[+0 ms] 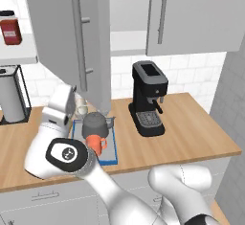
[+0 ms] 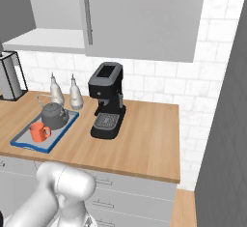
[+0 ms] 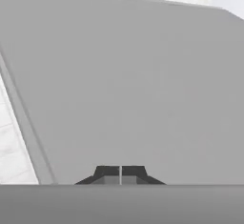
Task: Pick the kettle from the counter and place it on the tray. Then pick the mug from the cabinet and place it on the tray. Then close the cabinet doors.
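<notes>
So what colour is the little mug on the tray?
Bright orange. The mug sits beside the kettle on the tray, clearest in the right base view.

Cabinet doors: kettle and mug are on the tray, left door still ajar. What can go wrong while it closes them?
1. The gripper is shut, with its tips at the flat face of the left door, not the bar handle; a push could slide off.
2. That door's lower edge hangs above the kettle and mug on the tray; the arm sweeping low could knock them.
</notes>
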Available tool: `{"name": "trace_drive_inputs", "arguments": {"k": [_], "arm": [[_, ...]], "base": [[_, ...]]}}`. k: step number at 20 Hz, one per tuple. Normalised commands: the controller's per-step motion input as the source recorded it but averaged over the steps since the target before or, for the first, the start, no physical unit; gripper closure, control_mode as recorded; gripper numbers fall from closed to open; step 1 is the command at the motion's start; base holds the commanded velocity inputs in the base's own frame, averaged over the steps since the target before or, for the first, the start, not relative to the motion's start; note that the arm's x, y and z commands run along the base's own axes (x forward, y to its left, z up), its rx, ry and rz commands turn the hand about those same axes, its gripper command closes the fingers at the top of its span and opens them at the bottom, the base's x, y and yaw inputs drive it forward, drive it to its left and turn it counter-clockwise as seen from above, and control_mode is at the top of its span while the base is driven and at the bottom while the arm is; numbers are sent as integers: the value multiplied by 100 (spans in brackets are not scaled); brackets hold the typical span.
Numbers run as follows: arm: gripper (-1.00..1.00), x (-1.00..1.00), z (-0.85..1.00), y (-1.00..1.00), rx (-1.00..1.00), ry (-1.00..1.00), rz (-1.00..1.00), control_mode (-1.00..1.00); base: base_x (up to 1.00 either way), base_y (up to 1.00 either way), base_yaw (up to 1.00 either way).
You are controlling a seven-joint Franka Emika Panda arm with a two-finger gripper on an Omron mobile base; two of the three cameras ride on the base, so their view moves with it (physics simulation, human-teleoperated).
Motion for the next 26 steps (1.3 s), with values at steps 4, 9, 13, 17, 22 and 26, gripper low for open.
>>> {"name": "trace_drive_inputs", "arguments": {"k": [4,9,13,17,22,26], "arm": [[100,3,21,-56,10,0,0,-100],[100,10,18,-49,5,4,0,-100],[100,16,21,-46,1,11,0,-100],[100,19,42,-41,0,24,0,-100],[100,31,43,-31,0,37,5,-100],[100,42,25,-33,0,32,7,-100]], "base": [[0,0,0],[0,0,0],[0,0,0],[0,0,0],[0,0,0],[0,0,0]]}}
